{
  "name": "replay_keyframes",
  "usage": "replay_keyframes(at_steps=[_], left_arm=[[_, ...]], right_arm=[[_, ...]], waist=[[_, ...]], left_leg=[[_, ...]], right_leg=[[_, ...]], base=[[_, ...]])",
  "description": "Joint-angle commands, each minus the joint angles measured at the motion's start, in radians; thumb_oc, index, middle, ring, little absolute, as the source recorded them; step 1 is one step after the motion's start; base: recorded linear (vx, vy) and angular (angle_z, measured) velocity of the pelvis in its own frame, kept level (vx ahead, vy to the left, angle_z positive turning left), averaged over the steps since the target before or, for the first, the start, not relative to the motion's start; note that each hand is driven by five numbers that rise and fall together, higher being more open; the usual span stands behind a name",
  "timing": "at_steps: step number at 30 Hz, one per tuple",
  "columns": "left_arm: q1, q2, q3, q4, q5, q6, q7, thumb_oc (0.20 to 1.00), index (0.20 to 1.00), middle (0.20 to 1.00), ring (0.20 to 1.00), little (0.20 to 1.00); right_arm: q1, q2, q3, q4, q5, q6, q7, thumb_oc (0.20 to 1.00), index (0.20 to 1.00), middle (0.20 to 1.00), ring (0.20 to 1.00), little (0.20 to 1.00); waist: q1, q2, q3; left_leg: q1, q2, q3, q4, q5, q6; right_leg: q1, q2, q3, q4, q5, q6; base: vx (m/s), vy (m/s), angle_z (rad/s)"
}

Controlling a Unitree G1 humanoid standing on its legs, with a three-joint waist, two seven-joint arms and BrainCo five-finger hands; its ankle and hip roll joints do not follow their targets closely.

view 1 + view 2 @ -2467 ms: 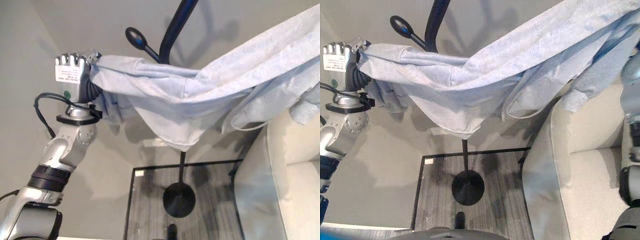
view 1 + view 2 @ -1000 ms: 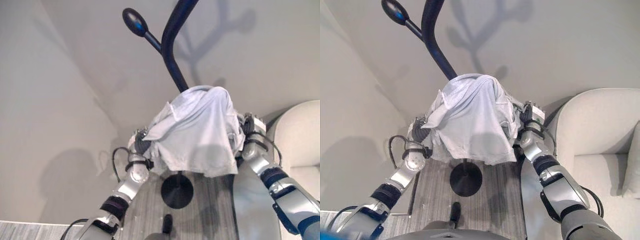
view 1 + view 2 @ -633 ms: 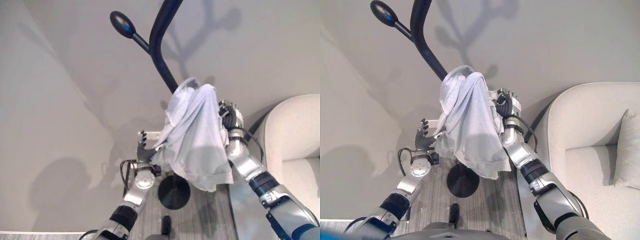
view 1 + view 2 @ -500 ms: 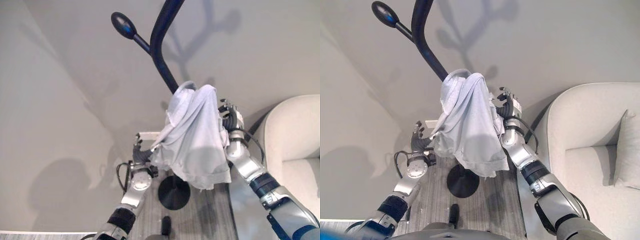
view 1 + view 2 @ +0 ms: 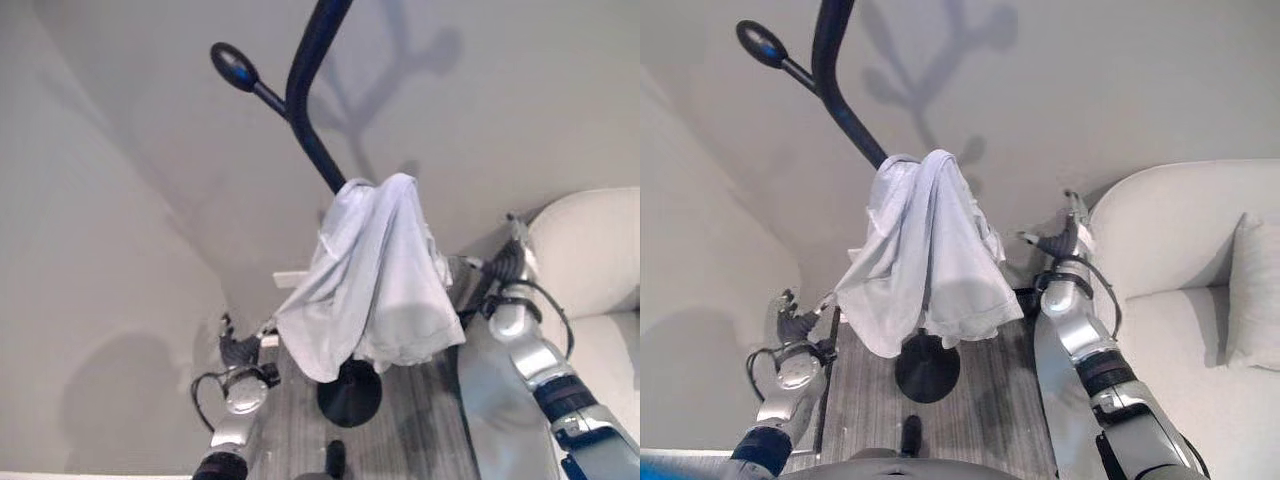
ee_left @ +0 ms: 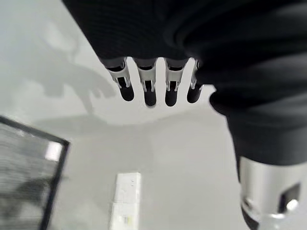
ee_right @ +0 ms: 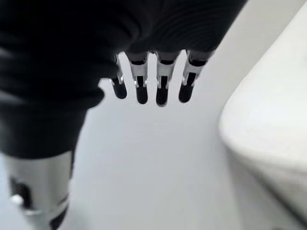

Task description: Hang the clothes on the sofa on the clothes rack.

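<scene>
The pale blue garment (image 5: 930,250) hangs lengthwise on the black clothes rack (image 5: 845,100) — between both released hands, left hand (image 5: 790,325) lower, right hand (image 5: 1068,235) nearer.

Floor's (image 5: 990,420) grey striped wood-look planks, with a thin dark frame line (image 5: 826,400) running along its left side. The black coat rack (image 5: 835,95) stands on it by its round base (image 5: 927,368), which sits right on the planks. A pale sofa (image 5: 1180,290) rests on the floor off to the right, up against the wall (image 5: 1120,90).
</scene>
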Motion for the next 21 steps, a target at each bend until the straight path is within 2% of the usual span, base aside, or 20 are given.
replay_keyframes(at_steps=[1,5,8,9,10,12,13,14,17,18,19,20,21], left_arm=[[-0.008,0.071,0.064,0.115,-0.053,-0.037,-0.045,1.0,1.0,1.0,1.0,1.0],[-0.006,0.075,0.197,0.299,-0.151,-0.029,-0.059,1.0,1.0,1.0,1.0,1.0],[0.008,0.061,0.281,0.408,-0.236,-0.031,-0.076,1.0,1.0,1.0,1.0,1.0],[0.006,0.063,0.28,0.413,-0.238,-0.033,-0.08,1.0,1.0,1.0,1.0,1.0],[0.006,0.029,0.329,0.501,-0.348,-0.026,-0.108,1.0,1.0,1.0,1.0,1.0],[0.003,0.031,0.328,0.504,-0.351,-0.027,-0.111,1.0,1.0,1.0,1.0,1.0],[0.003,0.019,0.338,0.589,-0.381,0.0,-0.145,1.0,1.0,1.0,1.0,1.0],[-0.006,0.02,0.338,0.641,-0.376,0.022,-0.168,1.0,1.0,1.0,1.0,1.0],[-0.014,0.009,0.312,0.749,-0.361,0.073,-0.239,1.0,1.0,1.0,1.0,1.0],[-0.014,0.001,0.3,0.774,-0.354,0.084,-0.259,1.0,1.0,1.0,1.0,1.0],[-0.015,0.002,0.3,0.776,-0.355,0.084,-0.261,1.0,1.0,1.0,1.0,1.0],[-0.011,-0.011,0.291,0.789,-0.355,0.087,-0.269,1.0,1.0,1.0,1.0,1.0],[0.004,-0.047,0.275,0.815,-0.38,0.097,-0.278,1.0,1.0,1.0,1.0,1.0]], right_arm=[[0.057,-0.062,-0.09,-0.073,-0.083,0.001,-0.029,1.0,1.0,1.0,1.0,1.0],[0.188,-0.096,-0.22,-0.087,-0.109,0.03,-0.039,1.0,1.0,1.0,1.0,1.0],[0.268,-0.077,-0.319,-0.005,-0.065,0.05,-0.083,1.0,1.0,1.0,1.0,1.0],[0.268,-0.078,-0.318,-0.003,-0.063,0.048,-0.084,1.0,1.0,1.0,1.0,1.0],[0.279,-0.015,-0.415,0.194,0.117,0.041,-0.17,1.0,1.0,1.0,1.0,1.0],[0.274,-0.018,-0.412,0.205,0.124,0.032,-0.173,1.0,1.0,1.0,1.0,1.0],[0.237,0.03,-0.48,0.466,0.367,-0.035,-0.2,1.0,1.0,1.0,1.0,1.0],[0.208,0.039,-0.513,0.633,0.516,-0.085,-0.17,1.0,1.0,1.0,1.0,1.0],[0.155,0.096,-0.578,1.055,0.956,-0.126,0.033,1.0,1.0,1.0,1.0,1.0],[0.152,0.108,-0.604,1.143,1.075,-0.127,0.073,1.0,1.0,1.0,1.0,1.0],[0.149,0.105,-0.604,1.15,1.078,-0.129,0.079,1.0,1.0,1.0,1.0,1.0],[0.154,0.121,-0.633,1.209,1.166,-0.128,0.083,1.0,1.0,1.0,1.0,1.0],[0.161,0.154,-0.688,1.28,1.309,-0.146,0.066,1.0,1.0,1.0,1.0,1.0]], waist=[[0.001,-0.041,-0.06],[-0.02,-0.042,-0.065],[-0.033,-0.041,-0.07],[-0.032,-0.041,-0.07],[-0.038,-0.04,-0.074],[-0.037,-0.039,-0.071],[-0.036,-0.041,-0.075],[-0.035,-0.042,-0.077],[-0.026,-0.044,-0.08],[-0.025,-0.044,-0.081],[-0.024,-0.043,-0.081],[-0.026,-0.041,-0.084],[-0.028,-0.037,-0.088]], left_leg=[[0.033,0.037,0.016,0.006,-0.127,-0.028],[0.036,0.039,0.026,0.006,-0.133,-0.029],[0.039,0.04,0.032,0.006,-0.138,-0.03],[0.039,0.04,0.032,0.006,-0.139,-0.03],[0.039,0.04,0.032,0.006,-0.141,-0.029],[0.034,0.041,0.033,0.006,-0.131,-0.03],[0.04,0.039,0.029,0.006,-0.137,-0.03],[0.043,0.038,0.027,0.006,-0.145,-0.03],[0.047,0.039,0.024,0.006,-0.143,-0.034],[0.051,0.039,0.024,0.006,-0.145,-0.035],[0.048,0.04,0.025,0.006,-0.141,-0.035],[0.048,0.041,0.027,0.006,-0.141,-0.036],[0.051,0.041,0.03,0.006,-0.144,-0.038]], right_leg=[[-0.066,-0.014,-0.049,-0.002,0.115,0.022],[-0.069,-0.014,-0.042,-0.002,0.116,0.024],[-0.071,-0.014,-0.04,-0.002,0.116,0.025],[-0.071,-0.014,-0.04,-0.002,0.115,0.025],[-0.071,-0.013,-0.04,-0.002,0.114,0.023],[-0.076,-0.012,-0.039,-0.002,0.121,0.023],[-0.069,-0.011,-0.04,-0.002,0.116,0.021],[-0.066,-0.011,-0.04,-0.002,0.109,0.02],[-0.06,-0.007,-0.045,-0.002,0.107,0.017],[-0.057,-0.007,-0.047,-0.002,0.105,0.016],[-0.06,-0.006,-0.046,-0.002,0.109,0.016],[-0.061,-0.006,-0.048,-0.002,0.109,0.016],[-0.058,-0.008,-0.05,-0.002,0.107,0.015]], base=[[0.0,0.0,0.0],[0.02,0.003,-0.07],[0.02,0.006,-0.13],[0.02,0.006,-0.12],[0.01,0.003,-0.07],[0.0,0.0,0.0],[0.02,-0.001,-0.04],[0.04,-0.002,-0.04],[0.01,-0.004,0.01],[0.0,0.0,0.0],[0.0,0.0,0.0],[0.0,0.0,0.0],[0.0,0.0,0.0]])
